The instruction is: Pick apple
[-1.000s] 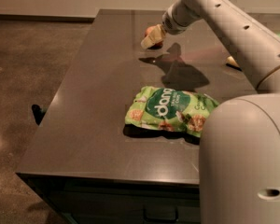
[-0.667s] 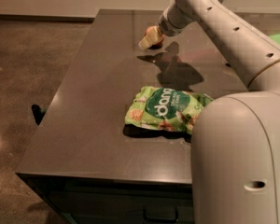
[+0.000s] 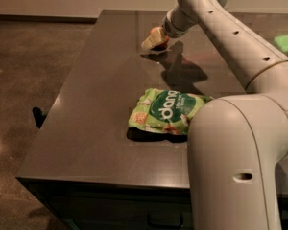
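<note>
**A:** The claw (image 3: 152, 39): where does it sit in the camera view?

**B:** Low over the far part of the dark bench (image 3: 86, 123). It is at the end of the pale arm (image 3: 230, 32), which reaches in from the near right of the view.

**A:** And the apple?

**B:** The apple (image 3: 162, 42) is right at the claw. It shows as a small red patch on the claw's right side in the view, touching it or very nearly. The claw covers most of it.

**A:** Is the claw gripping it?

**B:** I cannot tell whether it is closed on the apple or open around it.

**A:** What else lies near the claw?

**B:** A green snack bag (image 3: 165, 111) lies flat on the bench, well apart from the claw, toward the camera and slightly right of it. The arm's bulky near segment hides the bag's right edge. A dark shadow (image 3: 182, 71) falls on the bench just beside the claw, on its right and nearer side.
</note>
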